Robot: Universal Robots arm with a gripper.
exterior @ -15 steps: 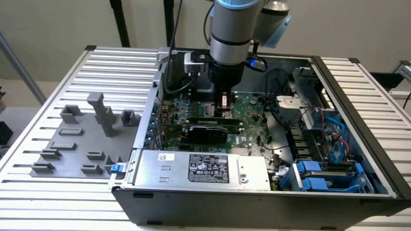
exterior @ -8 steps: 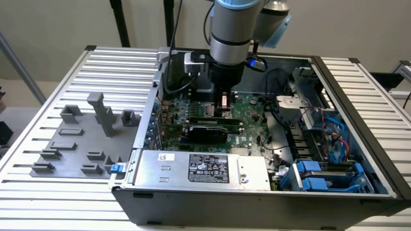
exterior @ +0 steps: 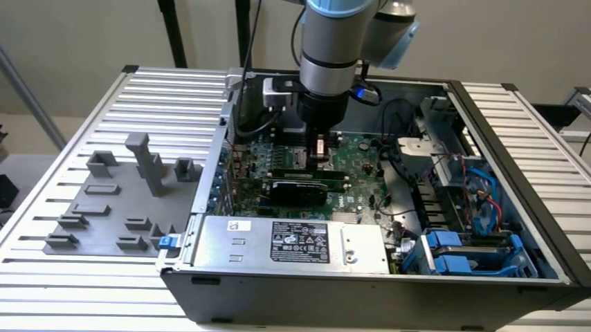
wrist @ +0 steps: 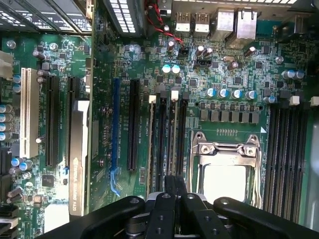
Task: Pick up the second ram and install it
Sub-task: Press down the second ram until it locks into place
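Black gripper (wrist: pixel 174 191), closed with no second ram visible in it, hangs over the memory slots (wrist: pixel 167 137) beside your CPU socket (wrist: pixel 224 169): descending risks scraping them.

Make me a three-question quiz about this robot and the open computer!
1. Where do the grey blocks stand?
A. On the table, at the exterior view's left of the computer case
B. Inside the case
C. On the floor

2. What colour is the big circuit board?
A. Red
B. Green
C. Yellow

3. How are the jaws?
A. Wide open
B. Shut
C. Taken off

Answers:
1. A, since the blocks sit on the slatted tabletop beside the case.
2. B, since the board is green in both views.
3. B, since the wrist view shows them pressed together over the board.
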